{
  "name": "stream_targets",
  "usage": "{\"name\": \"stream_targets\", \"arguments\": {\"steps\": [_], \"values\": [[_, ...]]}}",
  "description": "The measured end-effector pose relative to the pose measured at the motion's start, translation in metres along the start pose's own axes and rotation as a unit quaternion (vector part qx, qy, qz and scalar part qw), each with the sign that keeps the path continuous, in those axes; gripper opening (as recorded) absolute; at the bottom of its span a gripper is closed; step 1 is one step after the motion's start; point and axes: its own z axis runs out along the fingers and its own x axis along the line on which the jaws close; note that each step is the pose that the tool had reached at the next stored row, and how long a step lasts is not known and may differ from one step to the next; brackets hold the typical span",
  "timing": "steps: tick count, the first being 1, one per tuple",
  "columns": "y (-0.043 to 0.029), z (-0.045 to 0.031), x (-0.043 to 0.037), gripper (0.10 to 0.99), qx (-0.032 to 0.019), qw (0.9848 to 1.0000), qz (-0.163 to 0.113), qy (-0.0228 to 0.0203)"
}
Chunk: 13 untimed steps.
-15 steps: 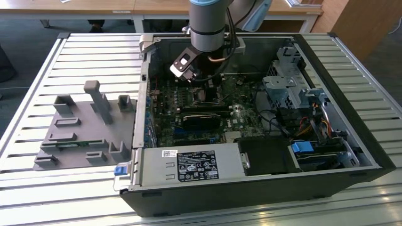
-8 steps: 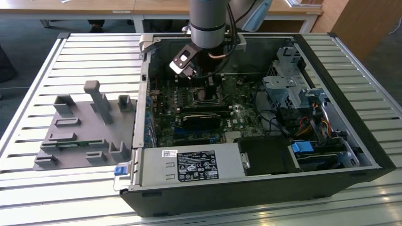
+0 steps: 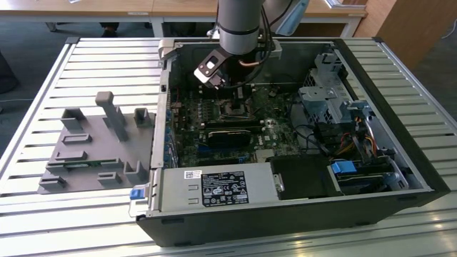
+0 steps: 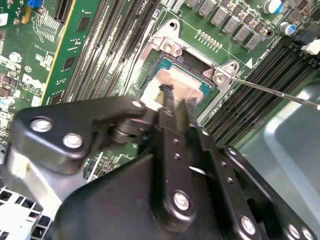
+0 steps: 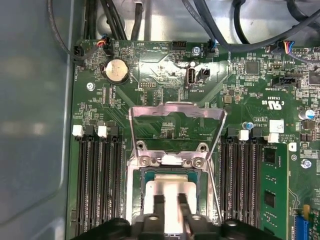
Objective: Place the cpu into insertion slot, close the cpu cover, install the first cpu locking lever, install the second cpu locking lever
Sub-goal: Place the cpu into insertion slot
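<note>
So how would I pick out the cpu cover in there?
Look inside the open computer case at the green motherboard, between its banks of long black memory slots. The cpu cover is the thin silvery frame standing open beside the cpu, green board showing through its square middle.

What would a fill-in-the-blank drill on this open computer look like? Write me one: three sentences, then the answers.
1. The cpu cover is not closed; it stands ___.
2. Inside the insertion slot lies the ___.
3. The gripper hangs right over that slot, which sits on a ___ circuit board.
Missing words: open; cpu; green.
</note>
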Motion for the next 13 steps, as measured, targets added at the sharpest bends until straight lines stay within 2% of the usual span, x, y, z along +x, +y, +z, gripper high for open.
{"name": "stream_targets", "arguments": {"steps": [2,3,4,13], "values": [[0.0001,-0.0013,0.0000,0.176,0.0008,1.0000,0.000,0.0004],[0.0001,-0.0022,-0.0001,0.176,0.0012,1.0000,0.000,0.0004],[0.0002,-0.0029,-0.0001,0.114,0.0014,1.0000,0.000,0.0004],[0.0003,-0.0051,0.0000,0.114,0.0019,1.0000,0.000,0.0005]]}}
